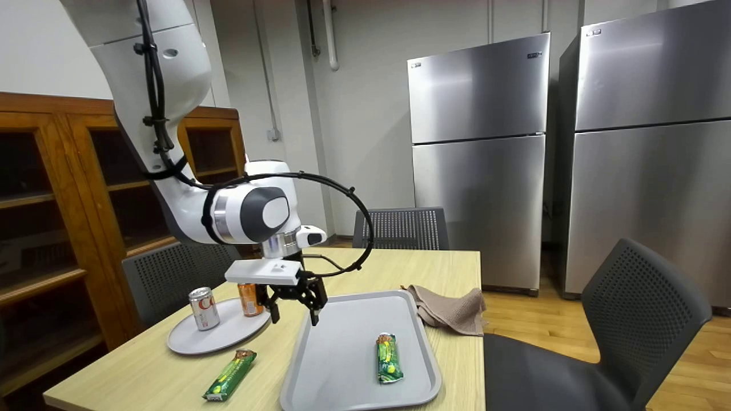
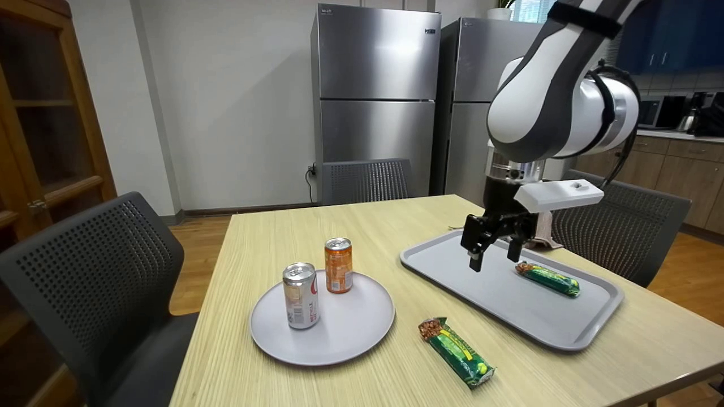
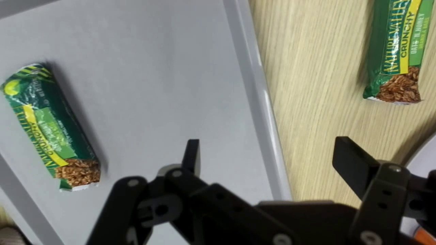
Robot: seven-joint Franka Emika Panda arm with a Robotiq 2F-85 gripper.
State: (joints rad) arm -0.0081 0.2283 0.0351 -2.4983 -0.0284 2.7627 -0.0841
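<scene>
My gripper (image 1: pixel 294 317) (image 2: pixel 495 260) hangs wide open with nothing between its fingers, above the near-left side of a grey tray in the exterior views. In the wrist view, the gripper (image 3: pixel 267 153) straddles the edge of the tray (image 3: pixel 153 85), one finger over it and one over bare wood. A green granola bar (image 2: pixel 547 280) (image 3: pixel 51 129) lies on the tray. Another green bar (image 1: pixel 231 375) (image 3: pixel 398 51) rests on the table, between tray and plate. A silver can (image 2: pixel 301 297) and an orange can (image 2: pixel 339 265) stand upright on the round plate (image 2: pixel 350 330).
A brown cloth (image 1: pixel 451 311) lies crumpled beside the tray's far edge. Dark chairs (image 1: pixel 639 308) (image 2: pixel 107 282) stand around the wooden table (image 2: pixel 271 237). Behind are steel refrigerators (image 1: pixel 480 171) and a wooden cabinet (image 1: pixel 85 228).
</scene>
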